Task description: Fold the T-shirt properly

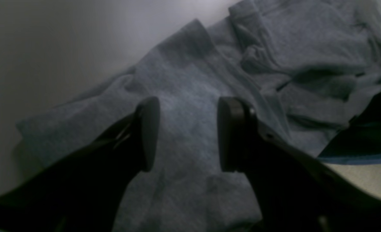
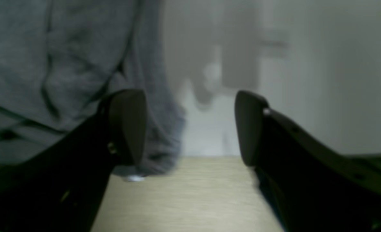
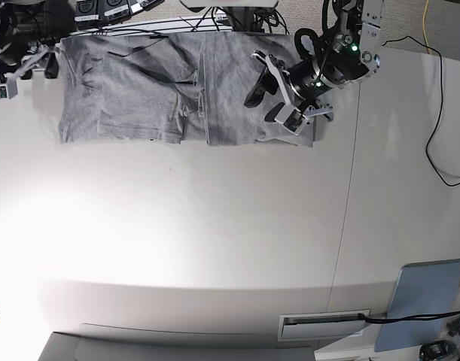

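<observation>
The heather-grey T-shirt lies spread and wrinkled along the far edge of the white table, plain face up, with folds near its middle. My left gripper is open just above the shirt's right part. In the left wrist view its open fingers straddle flat grey cloth and hold nothing. My right gripper is open at the shirt's far left edge. In the right wrist view it is empty, with the shirt beside its left finger.
Black cables and equipment crowd the table's far edge behind the shirt. A black cable and a yellow cable run at the right. A grey-blue panel sits at the bottom right, and a slot lies at the front edge.
</observation>
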`<action>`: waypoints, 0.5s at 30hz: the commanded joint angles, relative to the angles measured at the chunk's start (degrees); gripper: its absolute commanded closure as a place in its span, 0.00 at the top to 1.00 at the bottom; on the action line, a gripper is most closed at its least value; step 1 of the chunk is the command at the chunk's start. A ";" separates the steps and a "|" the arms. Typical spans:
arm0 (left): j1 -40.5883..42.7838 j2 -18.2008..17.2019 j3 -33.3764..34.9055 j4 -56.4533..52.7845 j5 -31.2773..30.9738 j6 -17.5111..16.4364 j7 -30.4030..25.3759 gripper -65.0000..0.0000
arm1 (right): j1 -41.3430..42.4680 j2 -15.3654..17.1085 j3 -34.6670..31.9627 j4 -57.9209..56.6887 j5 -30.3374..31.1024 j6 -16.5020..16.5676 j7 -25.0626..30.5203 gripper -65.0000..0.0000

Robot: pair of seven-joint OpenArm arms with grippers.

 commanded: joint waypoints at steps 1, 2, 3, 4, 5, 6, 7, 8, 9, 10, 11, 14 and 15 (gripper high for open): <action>-0.26 0.02 -0.07 0.94 -1.03 -0.22 -1.25 0.46 | 1.33 1.33 0.59 -0.39 2.16 0.59 -0.09 0.64; -0.26 0.02 -0.07 0.94 -1.03 -0.22 -1.20 0.46 | 2.69 1.31 0.59 -1.53 3.17 0.72 -1.29 0.64; -0.24 0.02 -0.07 0.94 -1.03 -0.22 -1.16 0.46 | 4.04 1.31 0.55 -2.62 3.91 0.70 -2.47 0.64; -0.24 0.02 -0.07 0.94 -1.03 -0.22 -1.14 0.46 | 5.33 1.31 0.55 -3.58 4.59 0.70 -3.48 0.64; -0.26 0.02 -0.07 0.94 -1.03 -0.22 -1.16 0.46 | 6.40 1.31 0.55 -4.48 5.16 0.72 -4.72 0.64; -0.26 0.02 -0.07 0.94 -1.03 -0.22 -1.16 0.46 | 7.34 1.31 0.55 -5.29 5.73 0.76 -5.84 0.64; -0.26 0.02 -0.07 0.94 -1.03 -0.22 -1.16 0.46 | 8.13 1.31 0.52 -6.10 5.90 1.16 -6.43 0.64; -0.26 0.02 -0.07 0.94 -1.03 -0.22 -1.16 0.46 | 8.94 1.31 0.48 -7.08 6.34 1.38 -7.06 0.64; -0.26 0.02 -0.07 0.94 -1.03 -0.22 -1.18 0.46 | 9.64 1.31 0.46 -8.13 7.06 1.55 -7.45 0.64; -0.26 0.02 -0.07 0.94 -1.03 -0.22 -1.18 0.46 | 10.27 1.31 0.44 -9.27 8.00 1.97 -7.87 0.64; -0.26 0.02 -0.04 0.94 -1.03 -0.22 -1.18 0.46 | 11.04 1.31 0.44 -10.43 9.01 2.34 -8.39 0.64; -0.26 0.02 -0.04 0.94 -1.03 -0.20 -1.25 0.46 | 12.87 1.31 0.15 -13.57 10.58 3.04 -9.35 0.64; -0.26 0.02 -0.07 0.94 -1.03 -0.20 -1.25 0.46 | 13.42 1.31 -0.35 -14.43 10.60 3.23 -9.79 0.64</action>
